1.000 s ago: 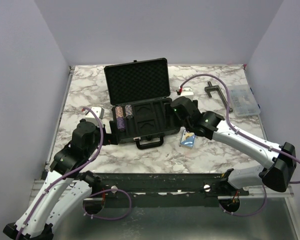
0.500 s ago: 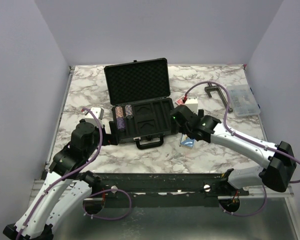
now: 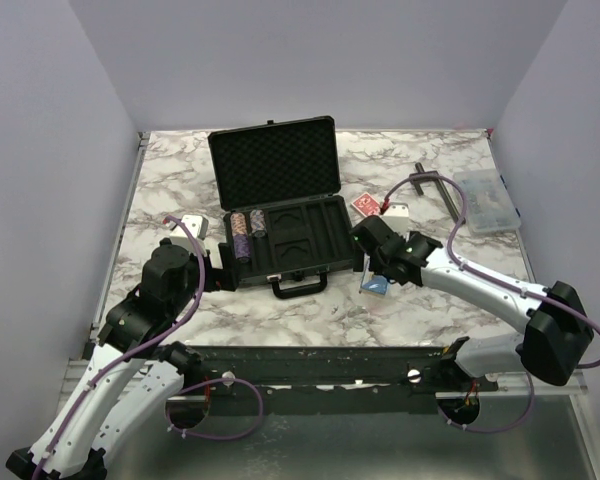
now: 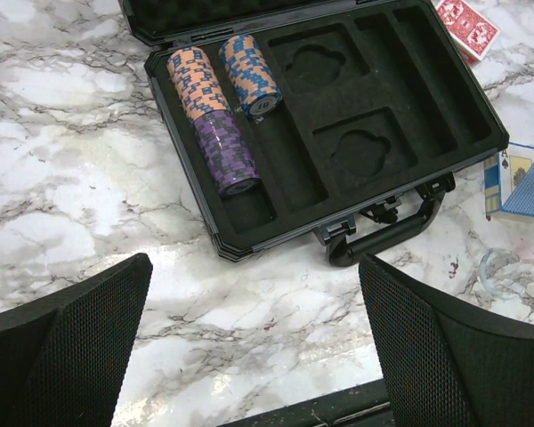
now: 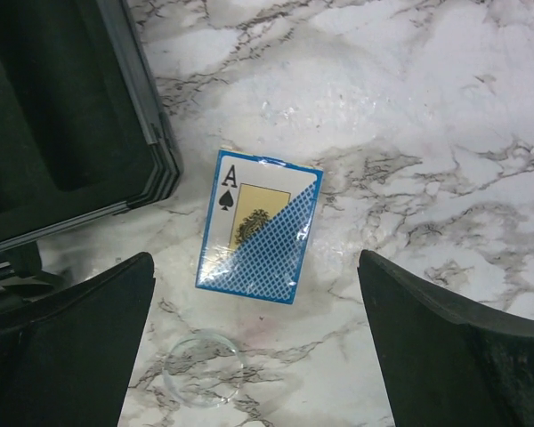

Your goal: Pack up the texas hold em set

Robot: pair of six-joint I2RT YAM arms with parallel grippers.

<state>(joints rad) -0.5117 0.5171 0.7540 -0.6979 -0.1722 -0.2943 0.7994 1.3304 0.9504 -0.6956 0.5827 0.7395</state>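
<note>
Swung back from the case [image 3: 310, 225], the right claw [image 5: 254, 267] hangs wide open directly over the blue card deck [image 5: 258, 227], jaws flanking its long sides.

Black case [image 3: 275, 165] open; chip stacks [image 4: 215, 116] inside left; blue deck [image 5: 258, 227], red deck [image 3: 366, 205] outside.

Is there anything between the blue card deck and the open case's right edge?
No. Only bare marble tabletop separates the blue card deck from the case, as the right wrist view shows.
</note>
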